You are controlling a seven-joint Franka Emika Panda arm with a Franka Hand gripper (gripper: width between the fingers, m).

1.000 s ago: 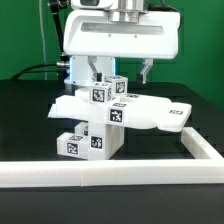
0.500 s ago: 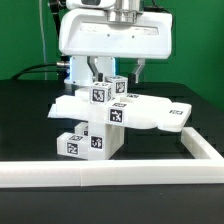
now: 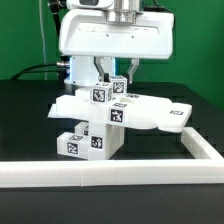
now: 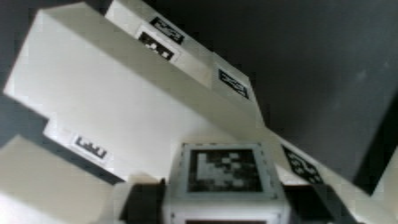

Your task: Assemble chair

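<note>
The partly built chair stands mid-table in the exterior view: a flat white seat panel lies across stacked tagged blocks, with a lower block at the left. Two tagged blocks rise above the panel. My gripper comes down from above on the rear white block, one finger against each side. In the wrist view that block fills the gap between the dark fingers of my gripper, with the seat panel beyond it.
A long white border rail runs along the table's front and turns back at the exterior view's right. The black table top surrounds the chair. The white arm housing hangs over the assembly.
The two fingers have closed inward from wide apart until they meet the sides of the rear white block. The arm has shifted slightly left, and the chair parts have stayed about where they were.
</note>
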